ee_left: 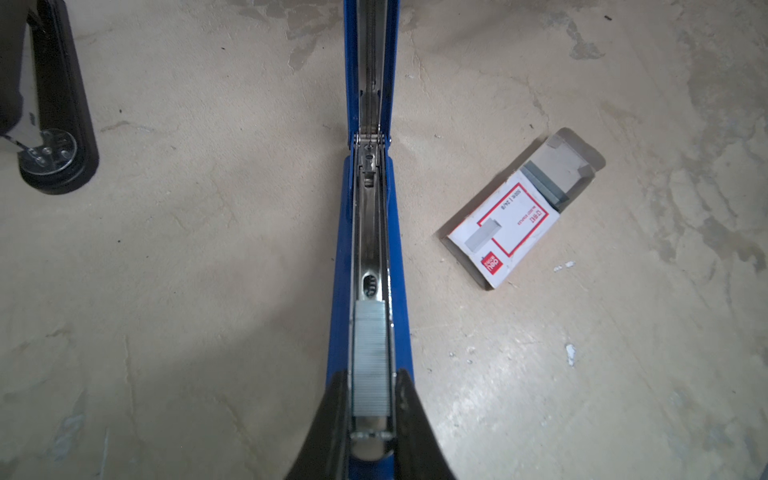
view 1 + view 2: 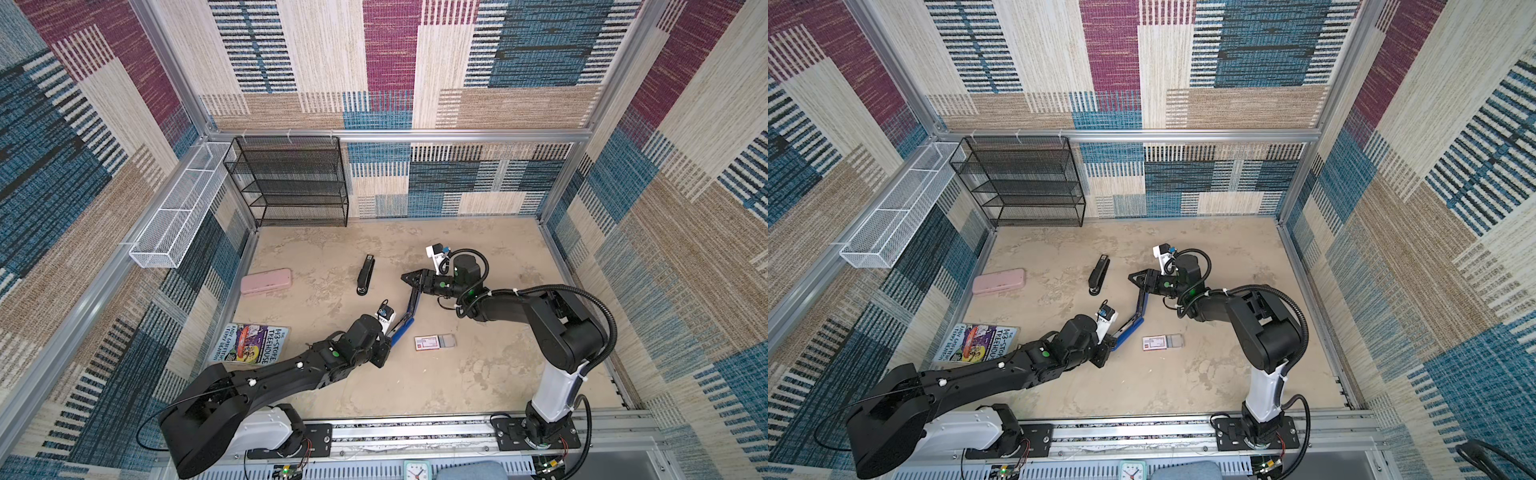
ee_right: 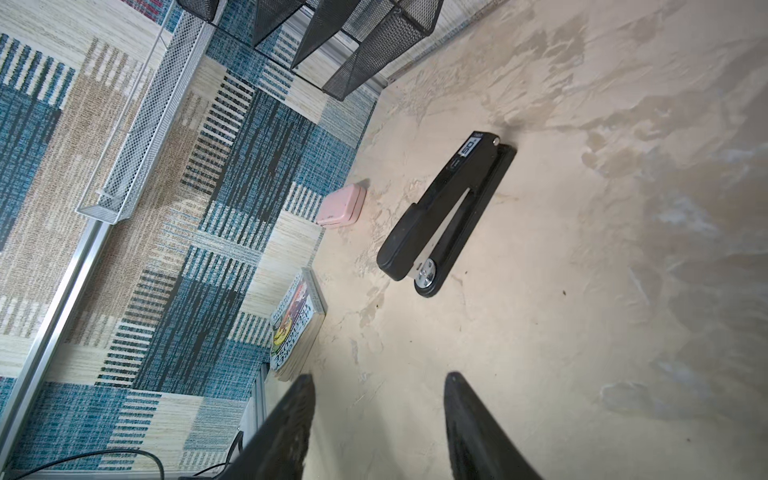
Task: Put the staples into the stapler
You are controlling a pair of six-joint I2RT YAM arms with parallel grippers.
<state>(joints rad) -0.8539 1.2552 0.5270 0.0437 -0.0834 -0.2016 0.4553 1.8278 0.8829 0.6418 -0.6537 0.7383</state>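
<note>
The blue stapler lies swung open, its top arm raised toward the right arm. My left gripper is shut on its blue base, one finger on each side. A grey strip of staples sits in the shiny channel between my left fingers. The white staples box with a red label lies on the table beside it, its grey tray slid partly out. My right gripper is open and empty, just above the raised arm's tip.
A black stapler lies shut, left of my right gripper. A pink case and a book rest by the left wall. A black mesh rack and a white mesh basket stand at the back left.
</note>
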